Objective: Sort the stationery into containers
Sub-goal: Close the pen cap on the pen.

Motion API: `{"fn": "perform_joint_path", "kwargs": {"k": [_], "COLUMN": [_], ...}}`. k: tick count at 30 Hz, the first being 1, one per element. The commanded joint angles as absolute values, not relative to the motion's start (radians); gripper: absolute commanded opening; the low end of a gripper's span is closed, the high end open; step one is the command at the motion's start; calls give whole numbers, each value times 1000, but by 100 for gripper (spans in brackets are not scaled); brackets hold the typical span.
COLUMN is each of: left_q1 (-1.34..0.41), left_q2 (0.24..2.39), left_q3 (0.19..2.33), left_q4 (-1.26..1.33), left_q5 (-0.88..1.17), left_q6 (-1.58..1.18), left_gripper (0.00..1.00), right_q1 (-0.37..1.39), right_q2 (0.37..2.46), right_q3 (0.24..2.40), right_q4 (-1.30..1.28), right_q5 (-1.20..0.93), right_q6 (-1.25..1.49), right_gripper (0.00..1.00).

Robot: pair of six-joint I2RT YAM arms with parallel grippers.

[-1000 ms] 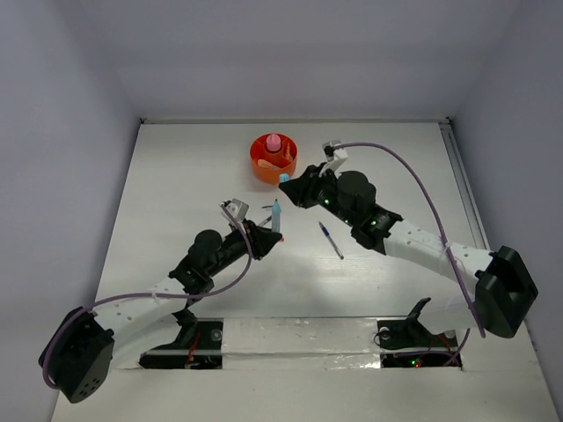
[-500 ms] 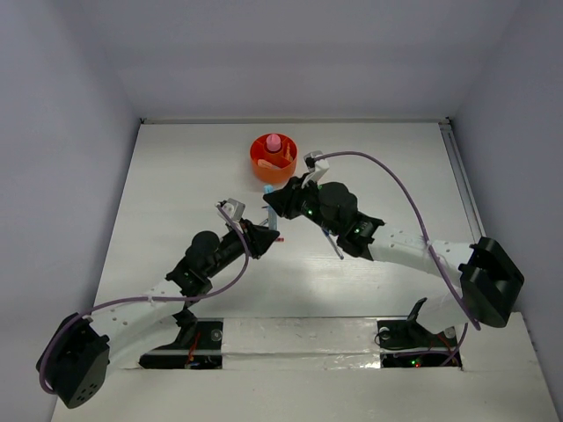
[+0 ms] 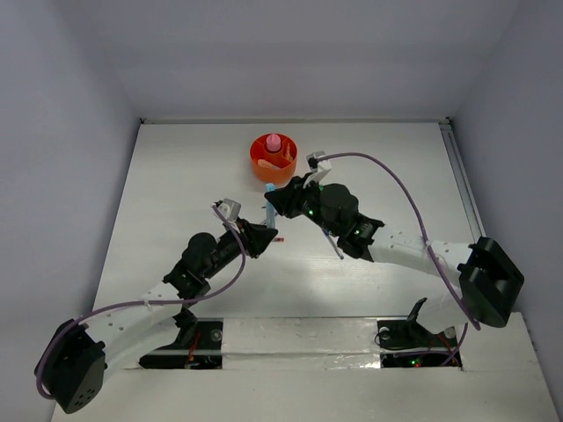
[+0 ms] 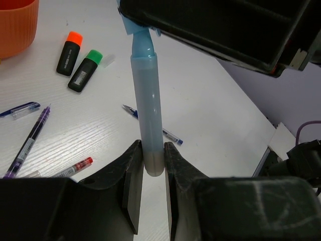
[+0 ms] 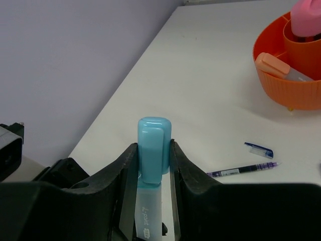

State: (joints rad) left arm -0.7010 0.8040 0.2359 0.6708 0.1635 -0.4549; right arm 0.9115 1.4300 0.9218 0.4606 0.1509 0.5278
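Note:
A light-blue marker is held between both grippers above the table. My left gripper is shut on the marker's grey butt end. My right gripper is shut on the marker's light-blue cap. From above, the marker shows as a short strip between the left gripper and the right gripper. The orange cup stands behind them. It holds a pink bottle and a peach marker.
On the table lie an orange-capped highlighter, a green-capped highlighter, a purple pen, a red pen and a blue pen cap. A blue pen lies partly under the right arm.
My right gripper, with a light-blue piece in it, has swung left from beside the cup onto the marker. My left gripper has drifted slightly left, marker still in it.

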Motion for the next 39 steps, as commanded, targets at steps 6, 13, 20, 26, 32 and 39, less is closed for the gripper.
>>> {"fn": "perform_joint_path", "kwargs": {"k": [6,13,20,26,32,39], "left_q1": [-706,-706,-706,-706,-706,-706], "left_q2": [785,772,802,784,787,808], "left_q3": [267,278,342,388,448,558], "left_q4": [710,726,782,703,690,680], "left_q5": [126,75,80,64,61,54], "left_q6": [-489,-537,-558,-512,-502,-499], "left_gripper": [0,0,0,0,0,0], "right_q1": [982,1034,1063,1063,1063,1121], "right_q2": [1424,1402,1417,1388,1384,1411], "right_q3": [818,752,715,729,669,540], "right_q4": [643,727,749,585,567,644], "right_q5": [251,318,315,241,120,143], "right_q6": [509,497,514,554,676,782], "right_gripper": [11,11,11,4,0,0]}}
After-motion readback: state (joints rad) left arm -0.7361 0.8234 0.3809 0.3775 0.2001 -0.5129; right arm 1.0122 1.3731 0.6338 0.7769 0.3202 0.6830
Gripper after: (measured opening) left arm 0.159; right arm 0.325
